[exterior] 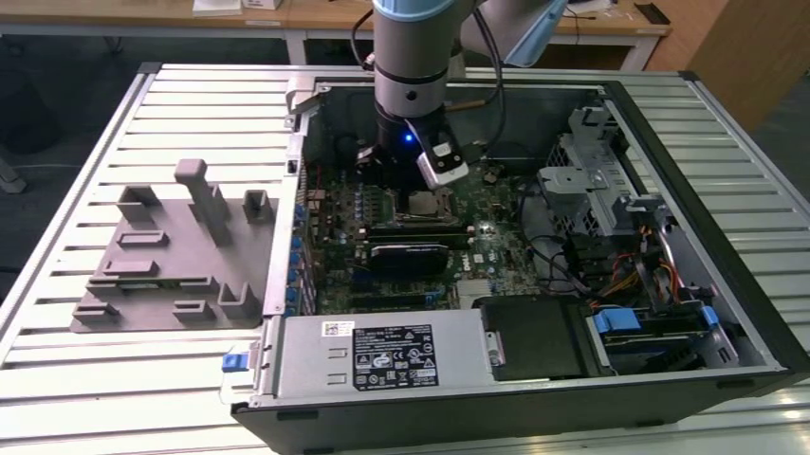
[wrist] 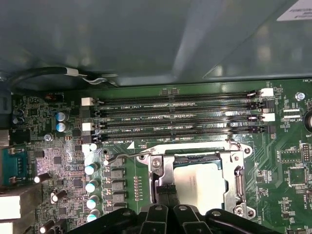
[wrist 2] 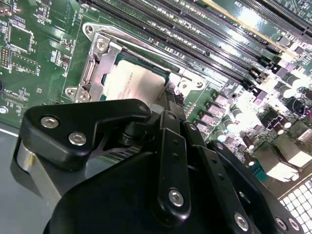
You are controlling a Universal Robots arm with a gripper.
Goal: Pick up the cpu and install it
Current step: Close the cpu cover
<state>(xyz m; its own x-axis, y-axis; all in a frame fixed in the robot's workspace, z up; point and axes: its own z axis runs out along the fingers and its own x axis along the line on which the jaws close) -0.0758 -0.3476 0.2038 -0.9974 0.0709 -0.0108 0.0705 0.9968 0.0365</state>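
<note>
Exterior view: arm point(exterior: 412, 57) stands vertical, gripper point(exterior: 405, 180) pressed together over the seated cpu point(exterior: 424, 202).

Bench point(exterior: 190, 104): pale metal top, slatted. Bears a grey fixture block point(exterior: 165, 256) with upright posts, near the edge at the exterior view's left, and just beside it an open black computer case point(exterior: 532, 412), reaching toward the opposite edge.

The cpu point(wrist 2: 134, 80) lies in the metal socket frame point(wrist 2: 103, 57), with the gripper point(wrist 2: 168, 101) at its edge.
</note>
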